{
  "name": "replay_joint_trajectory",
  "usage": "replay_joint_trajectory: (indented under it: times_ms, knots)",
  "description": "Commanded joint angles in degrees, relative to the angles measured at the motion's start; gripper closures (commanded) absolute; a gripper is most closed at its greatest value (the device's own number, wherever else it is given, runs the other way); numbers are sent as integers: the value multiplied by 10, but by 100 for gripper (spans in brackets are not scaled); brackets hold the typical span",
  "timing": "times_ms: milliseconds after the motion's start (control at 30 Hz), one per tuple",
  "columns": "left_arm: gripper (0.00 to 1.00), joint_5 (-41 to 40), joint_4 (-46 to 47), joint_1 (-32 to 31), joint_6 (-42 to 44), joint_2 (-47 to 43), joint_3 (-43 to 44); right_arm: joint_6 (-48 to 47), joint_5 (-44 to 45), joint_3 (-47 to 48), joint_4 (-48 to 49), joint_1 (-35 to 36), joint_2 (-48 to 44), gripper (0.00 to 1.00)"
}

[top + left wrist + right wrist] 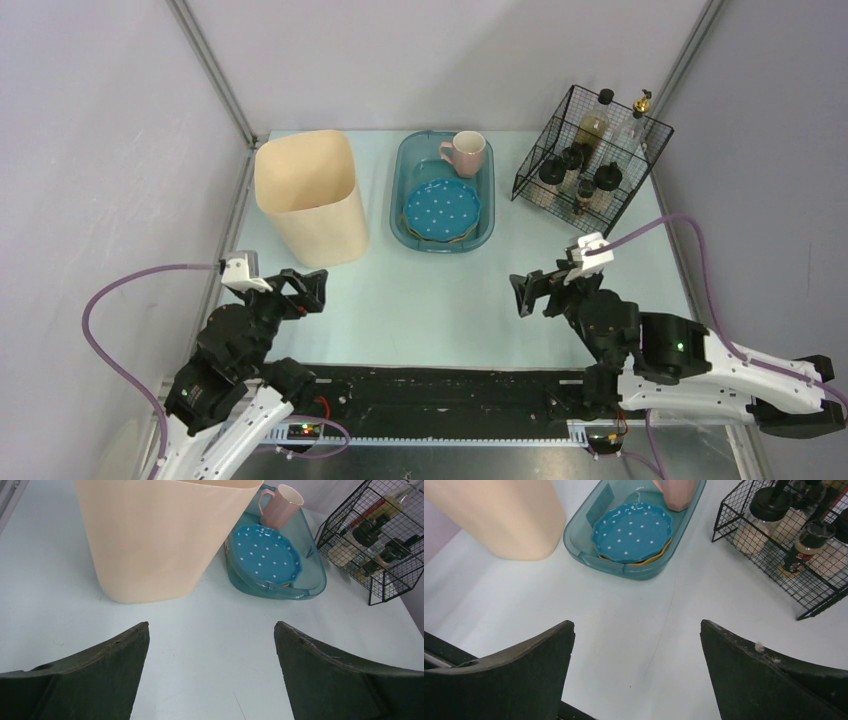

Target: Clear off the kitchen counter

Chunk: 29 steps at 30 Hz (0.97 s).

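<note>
The pale light-blue kitchen counter (440, 300) spans the top view. My left gripper (308, 288) is open and empty, high over the counter's near left, in front of the beige bin. My right gripper (530, 293) is open and empty over the counter's near right. In the left wrist view the gripper (211, 630) has bare counter (210, 645) between its fingers. In the right wrist view the gripper (637, 627) likewise frames bare counter (639, 645).
A tall beige bin (310, 195) stands at the back left. A teal translucent basin (443, 235) holds a blue dotted plate (441, 208) and a pink mug (465, 152). A black wire basket (590, 160) with several bottles stands at the back right.
</note>
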Motion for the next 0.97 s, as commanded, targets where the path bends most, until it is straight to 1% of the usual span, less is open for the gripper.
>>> replay_joint_trajectory:
  times_ms: [0, 333, 800, 933]
  knots:
    - [2, 3, 5, -5, -1, 8, -1, 22, 27, -3, 0, 6, -13, 1]
    - [2, 10, 5, -5, 0, 20, 0, 20, 26, -4, 12, 9, -4, 1]
    - [2, 19, 6, -5, 1, 18, -1, -5, 20, -3, 62, 10, 15, 1]
    - [2, 19, 6, -5, 1, 16, 0, -3, 50, -4, 67, 10, 35, 1]
